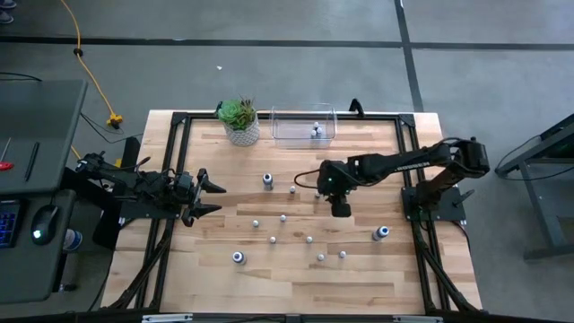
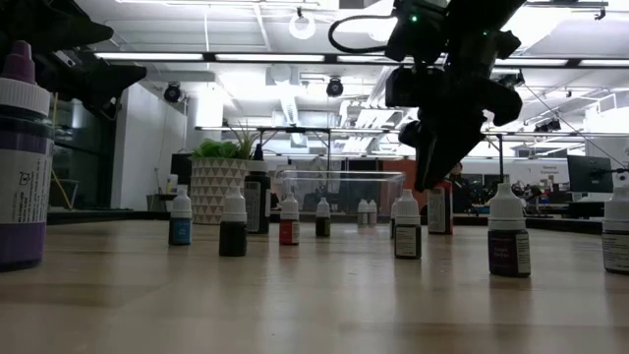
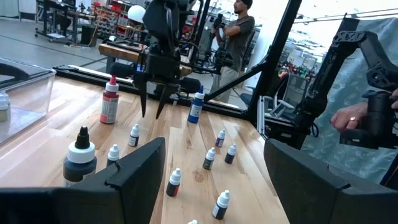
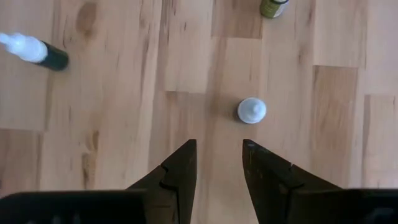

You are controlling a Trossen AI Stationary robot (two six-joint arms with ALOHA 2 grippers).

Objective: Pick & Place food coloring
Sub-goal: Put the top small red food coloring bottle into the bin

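A light wooden tabletop [image 1: 296, 269] of long planks sits in a black metal frame [image 1: 170, 126] on a grey concrete floor [image 1: 502, 81] crossed by dark seams. A yellow cable [image 1: 79, 43] trails over the floor at eleven o'clock of the table. At nine o'clock stands a dark desk [image 1: 36, 161] carrying a computer mouse [image 1: 40, 222]. Beyond the table the room is a workshop with long ceiling light strips [image 2: 246, 57], exposed ducts and cluttered shelves [image 3: 68, 12]. A person [image 3: 239, 31] stands there, and a hand [image 3: 348, 118] shows near dark equipment.
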